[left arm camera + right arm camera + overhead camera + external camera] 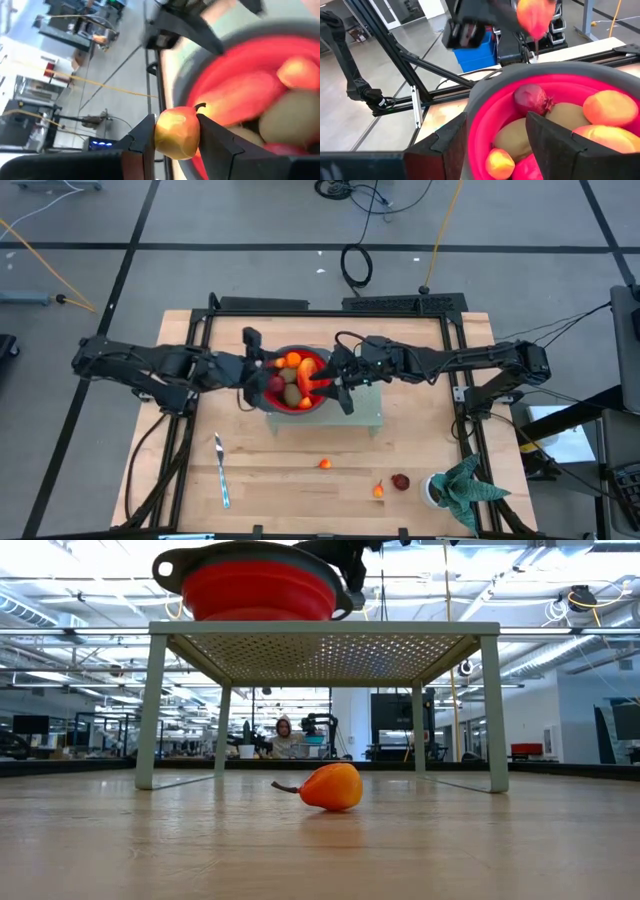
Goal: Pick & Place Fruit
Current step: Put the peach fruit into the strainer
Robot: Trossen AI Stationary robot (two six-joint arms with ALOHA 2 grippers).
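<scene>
A bowl (297,402) of fruit (291,377) is set on a rack (368,420); a knife (221,470) is laid at 7 o'clock, a plant (458,492) at 4 o'clock.

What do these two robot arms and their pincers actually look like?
Both arms are black and jointed, built of slim tubes and boxy links. Black cables loop beside the right arm. The left gripper and the right gripper each end in two flat, dark, angular fingers.

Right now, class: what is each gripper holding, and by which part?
The left gripper pinches a small yellow-orange fruit across its sides. The right gripper, open over the red bowl, holds nothing.
</scene>
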